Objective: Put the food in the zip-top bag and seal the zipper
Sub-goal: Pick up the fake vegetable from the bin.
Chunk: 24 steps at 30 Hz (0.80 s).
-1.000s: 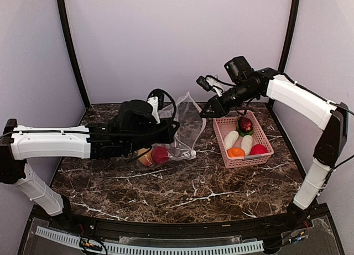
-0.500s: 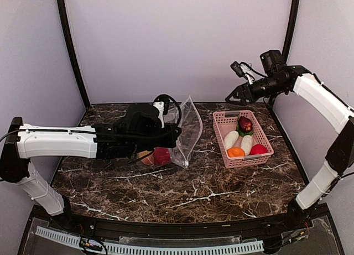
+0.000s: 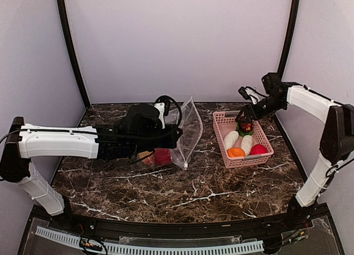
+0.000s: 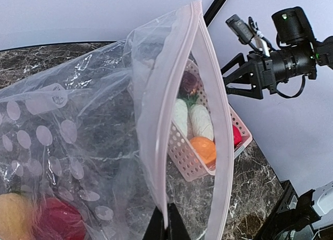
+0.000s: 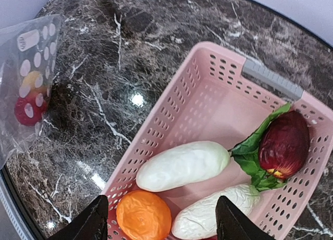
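Overhead, the left end effector [image 3: 176, 134] is clamped tight on one lip of the zipper [image 4: 156, 125], holding the zip-top bag [image 3: 191, 125] upright near the middle of the marble worktop [image 3: 193, 194]. The bag's mouth gapes toward 3 o'clock. At the bag's 8 o'clock corner, inside the plastic, lie a red round toy [image 3: 162, 155] and a yellowish round toy [image 3: 145, 157], side by side. Off the bag's 3 o'clock side, clear of it, sits the pink basket [image 3: 221, 125]. It carries two white oblong vegetables [image 5: 182, 164], an orange fruit [image 5: 144, 216], a dark maroon vegetable [image 5: 283, 143] with green leaves, and a red fruit [image 3: 258, 150]. The right end effector [image 3: 243, 114] hovers over the basket's 12 o'clock end, its fingers spread wide and gripping nothing.
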{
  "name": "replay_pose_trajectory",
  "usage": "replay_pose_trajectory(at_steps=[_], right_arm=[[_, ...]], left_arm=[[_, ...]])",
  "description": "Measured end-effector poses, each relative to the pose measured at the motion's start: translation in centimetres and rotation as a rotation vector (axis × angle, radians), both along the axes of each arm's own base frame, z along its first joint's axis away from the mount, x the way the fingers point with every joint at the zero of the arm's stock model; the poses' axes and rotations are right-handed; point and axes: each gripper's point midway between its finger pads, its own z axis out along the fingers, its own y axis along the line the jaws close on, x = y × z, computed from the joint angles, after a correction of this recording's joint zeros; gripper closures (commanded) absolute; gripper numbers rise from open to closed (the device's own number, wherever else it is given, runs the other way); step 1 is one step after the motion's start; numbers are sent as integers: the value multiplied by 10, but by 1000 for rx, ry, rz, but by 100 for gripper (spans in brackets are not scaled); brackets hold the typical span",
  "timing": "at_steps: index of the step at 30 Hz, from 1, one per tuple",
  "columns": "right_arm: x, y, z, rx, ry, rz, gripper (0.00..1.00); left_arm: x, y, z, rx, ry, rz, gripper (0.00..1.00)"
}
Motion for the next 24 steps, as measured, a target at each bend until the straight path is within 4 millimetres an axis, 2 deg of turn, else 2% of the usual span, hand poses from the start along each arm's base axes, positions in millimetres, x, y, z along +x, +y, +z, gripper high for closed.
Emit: replay_pose_trajectory(at_steps=[6, 10, 24], right_arm=[[9, -18, -74, 39, 237, -98, 31], [11, -28, -102, 75, 335, -138, 30], [29, -14, -119, 181, 412, -125, 30]], left_arm=[[-1, -1, -2, -6, 11, 0, 99], [-2, -1, -5, -6, 19, -2, 99], [-4, -3, -13, -8, 46, -14, 99]])
